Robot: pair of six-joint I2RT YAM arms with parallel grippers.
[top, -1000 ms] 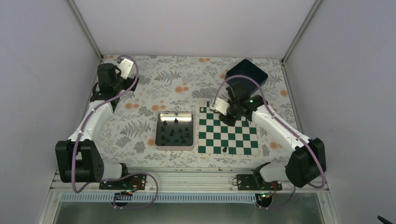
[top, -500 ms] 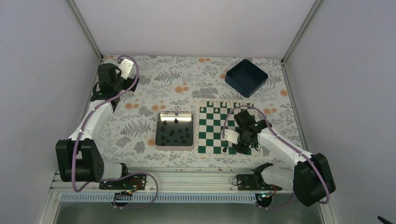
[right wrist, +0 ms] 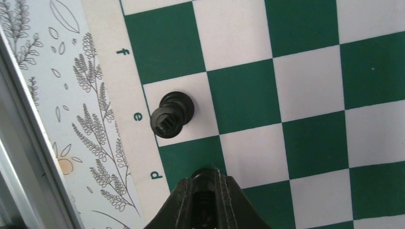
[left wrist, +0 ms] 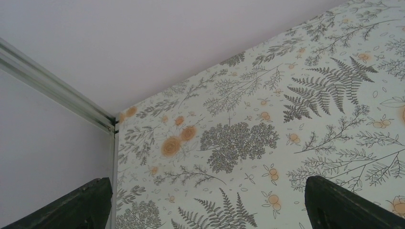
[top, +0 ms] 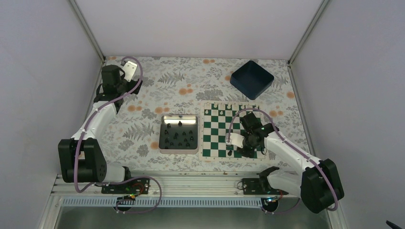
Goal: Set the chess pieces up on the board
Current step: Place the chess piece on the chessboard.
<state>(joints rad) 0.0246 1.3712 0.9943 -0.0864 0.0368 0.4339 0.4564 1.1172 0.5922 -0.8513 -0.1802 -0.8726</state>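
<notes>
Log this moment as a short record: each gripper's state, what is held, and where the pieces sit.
left gripper: open, empty, over the tablecloth near the far left corner
right gripper: fingers shut on a black chess piece, over the green d square at the board's near edge
contact with board: cannot tell
second black piece: standing on the white e square next to it
tin: holds many loose black pieces
white pieces: on the board's two far rows
blue bin: beyond the board
</notes>
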